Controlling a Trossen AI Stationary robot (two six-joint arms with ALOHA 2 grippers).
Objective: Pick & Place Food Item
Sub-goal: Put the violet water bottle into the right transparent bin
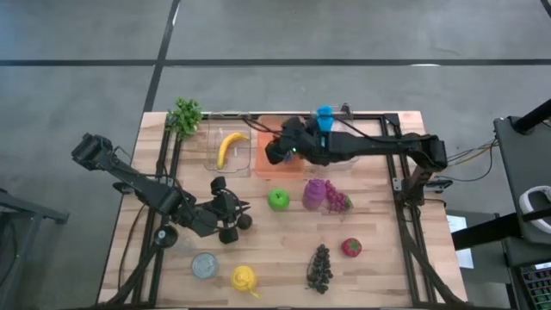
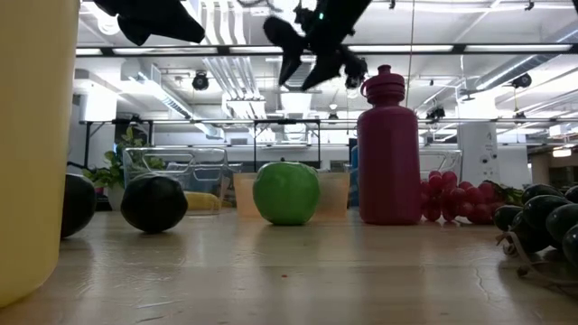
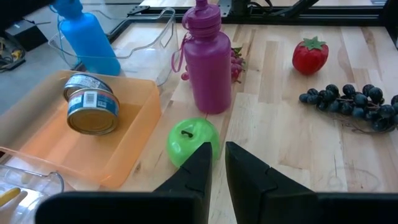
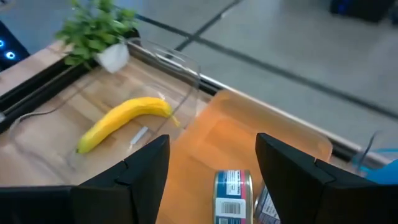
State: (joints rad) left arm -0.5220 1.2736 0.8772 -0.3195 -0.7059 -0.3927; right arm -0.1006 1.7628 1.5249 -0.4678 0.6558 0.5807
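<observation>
An orange tray sits near the table's far edge with two tin cans lying in it. My right gripper hovers above this tray, open and holding nothing; its wrist view shows the fingers spread over the tray and a can. A banana lies in a clear bin to the tray's left. A green apple rests on the table. My left gripper hangs above the table to the apple's left, fingers almost together, empty.
A purple bottle stands right of the apple beside red grapes. A strawberry, dark grapes, a yellow item and a round tin lie near the front edge. A blue bottle and a plant stand at the far edge.
</observation>
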